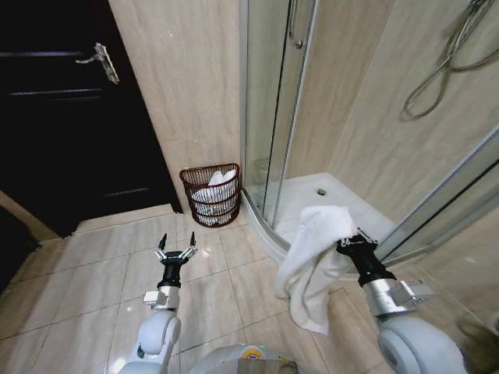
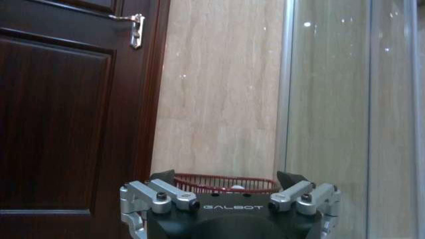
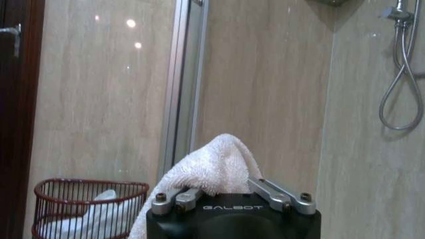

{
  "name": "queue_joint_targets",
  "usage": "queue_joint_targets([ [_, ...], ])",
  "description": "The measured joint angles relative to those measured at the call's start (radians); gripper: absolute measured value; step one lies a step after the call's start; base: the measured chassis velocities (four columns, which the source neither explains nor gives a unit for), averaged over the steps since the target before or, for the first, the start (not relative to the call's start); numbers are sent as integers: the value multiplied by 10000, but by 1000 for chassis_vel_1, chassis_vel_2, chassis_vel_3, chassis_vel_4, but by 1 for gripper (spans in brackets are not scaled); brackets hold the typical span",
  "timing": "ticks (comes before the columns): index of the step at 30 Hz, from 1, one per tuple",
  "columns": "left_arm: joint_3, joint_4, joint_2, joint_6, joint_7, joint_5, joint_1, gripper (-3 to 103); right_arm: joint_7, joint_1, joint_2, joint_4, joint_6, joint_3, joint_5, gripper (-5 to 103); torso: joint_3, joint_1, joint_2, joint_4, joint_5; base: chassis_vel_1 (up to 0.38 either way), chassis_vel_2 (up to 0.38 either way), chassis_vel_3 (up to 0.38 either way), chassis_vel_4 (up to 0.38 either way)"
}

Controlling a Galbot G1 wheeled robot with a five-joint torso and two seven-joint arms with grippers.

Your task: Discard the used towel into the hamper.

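1. The shower stall (image 1: 312, 117) takes up the right side of the head view, with glass panels, a curved white base and a hose (image 1: 448, 58) hanging on its tiled wall.
2. A dark wooden door (image 1: 70, 117) with a metal handle (image 1: 101, 62) stands on the left, with a strip of beige tiled wall (image 1: 191, 86) between it and the stall.
3. The floor (image 1: 93, 280) is pale glossy tile.
4. The towel (image 1: 312, 261) is white and hangs in long folds from the right gripper, over the floor just in front of the stall's curved edge and well apart from the hamper. In the right wrist view its top bunches up above the gripper body (image 3: 216, 164).
5. The hamper (image 1: 211, 193) stands on the floor against the tiled wall, between the door and the stall's glass. It is a round reddish-brown basket of open slats, and white cloth already lies inside it. Its rim shows in the left wrist view (image 2: 222, 181) and its side in the right wrist view (image 3: 86, 206).
6. The right gripper (image 1: 352, 243) is raised on the right, its fingers clamped on the top of the towel.
7. The left gripper (image 1: 176, 254) is held well above the floor tiles on the left, pointing towards the hamper, with its fingers (image 2: 162, 175) spread wide and nothing between them.
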Motion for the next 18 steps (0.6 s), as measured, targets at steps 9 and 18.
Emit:
queue_joint_targets([
  [9, -27, -146, 198, 1, 1, 64, 255, 100, -265, 68, 332, -2, 260, -441, -528, 8, 0, 0, 0, 0, 1, 10, 9, -13, -12],
  [18, -105, -195, 121, -91, -2, 187, 493, 100, -305, 228, 374, -1, 262, -594, -569, 8, 0, 0, 0, 2, 0, 79, 78, -75, -75],
])
